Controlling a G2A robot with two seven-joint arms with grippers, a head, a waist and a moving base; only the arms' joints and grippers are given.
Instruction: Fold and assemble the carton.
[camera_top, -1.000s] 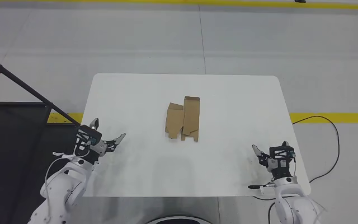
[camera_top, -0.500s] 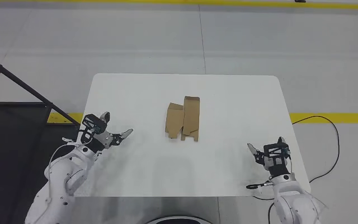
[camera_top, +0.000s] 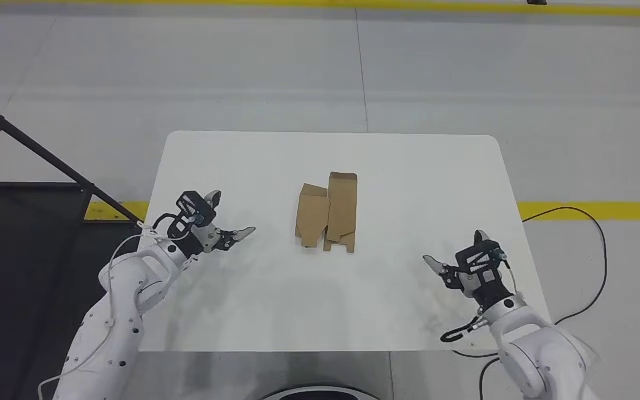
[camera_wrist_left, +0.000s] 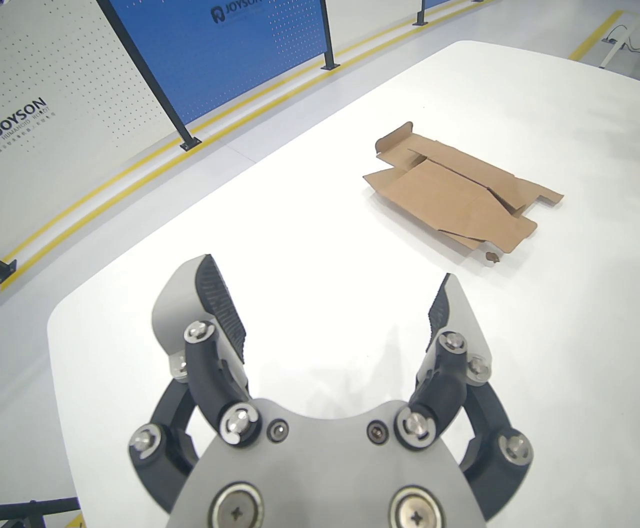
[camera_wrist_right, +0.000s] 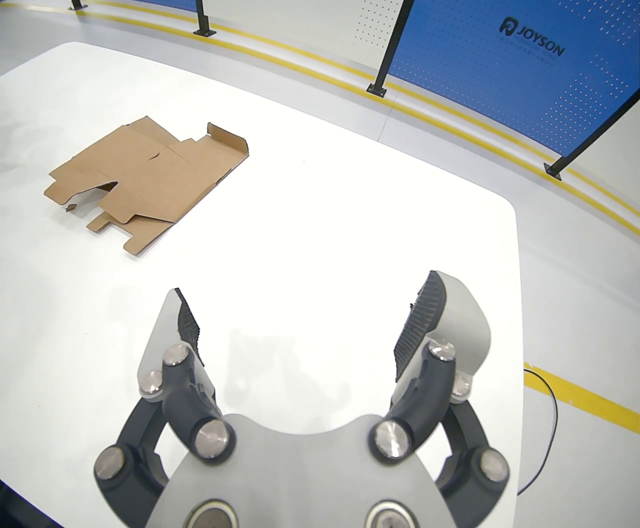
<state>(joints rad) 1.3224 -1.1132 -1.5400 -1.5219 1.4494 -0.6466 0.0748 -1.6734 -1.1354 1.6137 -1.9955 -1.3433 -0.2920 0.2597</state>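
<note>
Lying flat, carton (camera_top: 326, 216) between left tool (camera_top: 230, 215) and right tool (camera_top: 453, 250), both spread, well apart from it.

The left arm (camera_top: 120, 305) and the right arm (camera_top: 535, 350) wear smooth white shells, each ending in a black wrist block. The left gripper (camera_wrist_left: 327, 280) has a grey metal base plate with 2 large cross-head screws, black curved links on round silver pivots, and 2 pale grey fingers (camera_wrist_left: 172, 305) lined with black ribbed rubber. The right gripper (camera_wrist_right: 305, 290) is built alike. A thin black cable (camera_top: 462, 328) loops beside the right wrist.
</note>
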